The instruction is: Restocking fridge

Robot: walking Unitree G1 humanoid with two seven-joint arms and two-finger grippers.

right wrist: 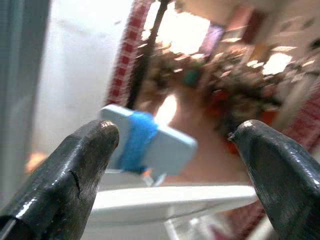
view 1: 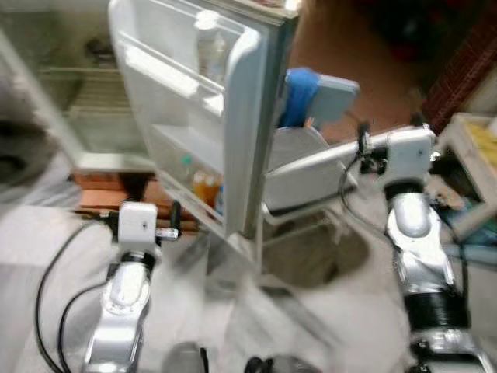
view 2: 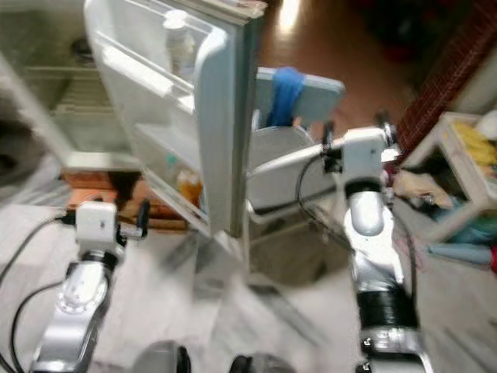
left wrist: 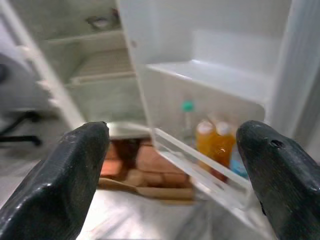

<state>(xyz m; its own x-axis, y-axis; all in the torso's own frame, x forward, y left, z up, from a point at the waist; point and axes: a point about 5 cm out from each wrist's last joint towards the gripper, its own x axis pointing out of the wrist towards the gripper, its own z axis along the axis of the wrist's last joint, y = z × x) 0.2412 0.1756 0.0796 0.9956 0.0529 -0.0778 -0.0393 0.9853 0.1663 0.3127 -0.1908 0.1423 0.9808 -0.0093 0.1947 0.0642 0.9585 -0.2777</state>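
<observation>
Nearest the viewer, the left end effector point(left wrist: 170, 175) is hovering at about 8 o'clock in the head views, its two black fingers point(left wrist: 60, 180) standing wide apart and holding nothing. At about 3 o'clock the right end effector point(right wrist: 175, 170) is raised, fingers likewise spread and empty, facing a grey chair with a blue cloth point(view 1: 299, 92). Just beyond, at 12 o'clock, the open fridge door point(view 1: 233, 124) is standing at an angle. Its lower door shelf point(left wrist: 200, 170) is carrying two orange bottles point(left wrist: 214, 144) and a green-capped bottle point(left wrist: 187, 120); a pale bottle point(view 1: 208, 43) is sitting in the top rack. Farthest, at 10 o'clock, the fridge interior point(view 1: 93, 101) is showing wire shelves. Judging by this, restocking looks partly done; no item is in hand.
</observation>
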